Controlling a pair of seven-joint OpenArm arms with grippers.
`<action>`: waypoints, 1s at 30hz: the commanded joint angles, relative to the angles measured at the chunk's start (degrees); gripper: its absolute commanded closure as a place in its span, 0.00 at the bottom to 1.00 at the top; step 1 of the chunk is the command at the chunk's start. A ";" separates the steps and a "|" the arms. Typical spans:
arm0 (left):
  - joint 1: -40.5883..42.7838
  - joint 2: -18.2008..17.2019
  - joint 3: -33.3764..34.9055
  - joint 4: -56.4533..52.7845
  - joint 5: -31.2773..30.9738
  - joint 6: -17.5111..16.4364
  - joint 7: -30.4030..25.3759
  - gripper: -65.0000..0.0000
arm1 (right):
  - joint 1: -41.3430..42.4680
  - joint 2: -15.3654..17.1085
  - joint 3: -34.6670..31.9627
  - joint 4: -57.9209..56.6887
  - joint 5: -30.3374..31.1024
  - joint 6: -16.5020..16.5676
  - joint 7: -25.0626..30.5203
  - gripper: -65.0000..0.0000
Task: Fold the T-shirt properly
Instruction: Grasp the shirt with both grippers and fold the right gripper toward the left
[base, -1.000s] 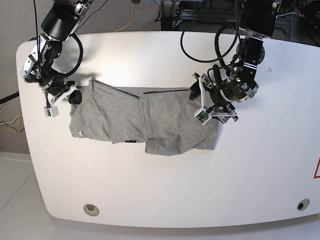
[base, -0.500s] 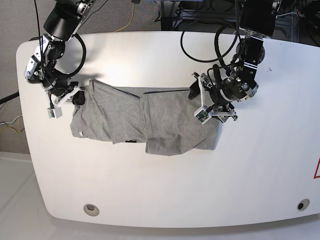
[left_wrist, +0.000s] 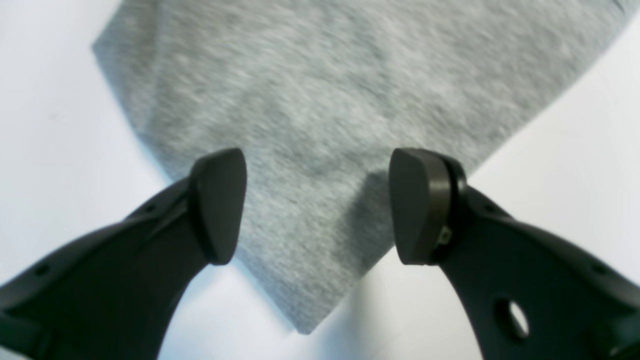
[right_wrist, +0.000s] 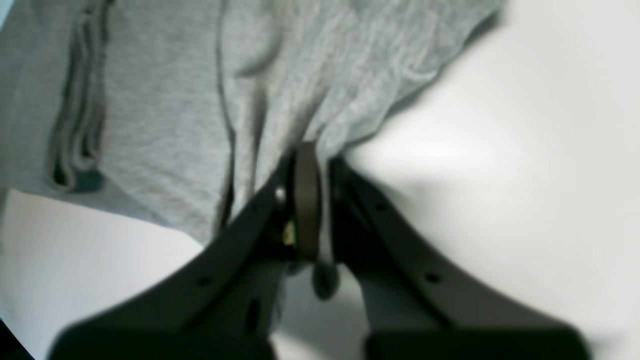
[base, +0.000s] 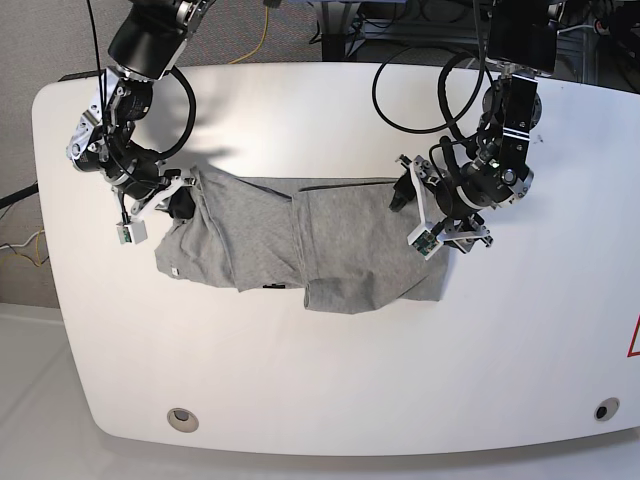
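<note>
The heather-grey T-shirt (base: 330, 240) lies crumpled in a wide band across the white table (base: 320, 380), with a small white tag (base: 172, 270) at its left hem. At the shirt's left end my right gripper (base: 183, 203) is shut on a bunched edge; in the right wrist view the T-shirt fabric (right_wrist: 165, 100) gathers into the pinched right gripper (right_wrist: 306, 190). My left gripper (base: 412, 215) hovers over the shirt's right end. In the left wrist view the left gripper (left_wrist: 320, 205) is partly open, and a T-shirt corner (left_wrist: 300, 100) lies flat beneath the jaws, untouched.
Cables (base: 420, 90) loop over the table's far side behind the right-hand arm. Two round holes (base: 181, 418) (base: 606, 409) sit near the front edge. A red mark (base: 634, 335) shows at the right border. The floor lies beyond the rounded table edges.
The right gripper has moved to the right with the shirt's left edge, and the whole shirt has shifted right. The open left gripper has also drifted right.
</note>
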 joint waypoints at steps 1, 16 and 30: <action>-0.91 -0.05 -0.33 1.46 -0.37 -0.31 -0.67 0.36 | 0.48 -0.41 -0.67 1.69 0.85 0.38 0.83 1.00; -1.71 0.61 2.67 -0.62 0.23 0.24 -1.06 0.36 | 2.28 -3.18 -8.92 2.69 0.75 0.38 -3.77 1.00; -1.65 1.21 2.87 -3.23 -0.01 0.38 -0.92 0.36 | 1.76 -6.95 -14.00 8.82 -0.12 0.30 -2.48 1.00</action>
